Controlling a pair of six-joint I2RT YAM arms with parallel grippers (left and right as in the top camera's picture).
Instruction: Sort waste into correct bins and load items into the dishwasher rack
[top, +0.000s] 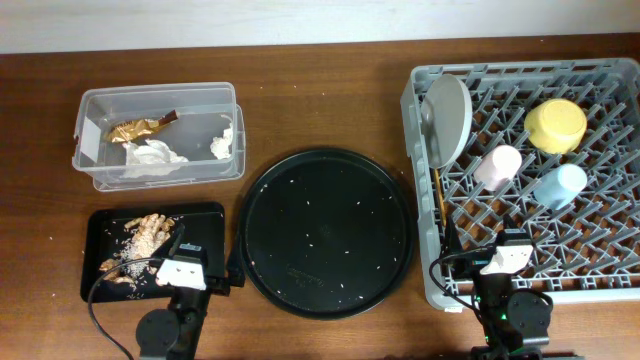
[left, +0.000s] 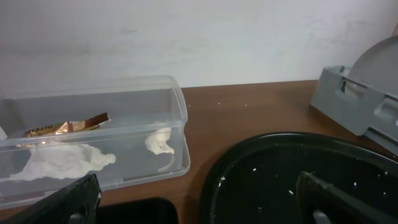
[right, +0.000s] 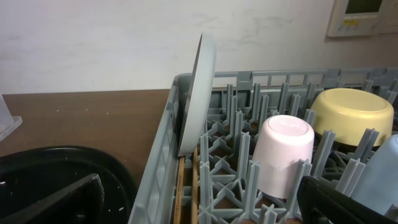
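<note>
The clear tub (top: 160, 100) at the back left holds white tissues (top: 152, 155) and the gold-brown wrapper (top: 140, 127); it also shows in the left wrist view (left: 177, 99). The black tray (top: 205, 215) holds tan food scraps (top: 140, 240). The grey rack (top: 420, 90) on the right holds the upright grey plate (top: 447, 115), yellow bowl (top: 556, 125), pink cup (top: 498, 166), blue cup (top: 560, 185) and chopsticks (right: 186, 186). My left gripper (left: 199, 202) is open and empty near the front edge. My right gripper (right: 205, 202) is open and empty over the rack's front left corner.
A large round black tray (top: 325, 232) with white crumbs lies in the middle between tub, black tray and rack. The wooden table (top: 330, 90) runs back to a white wall.
</note>
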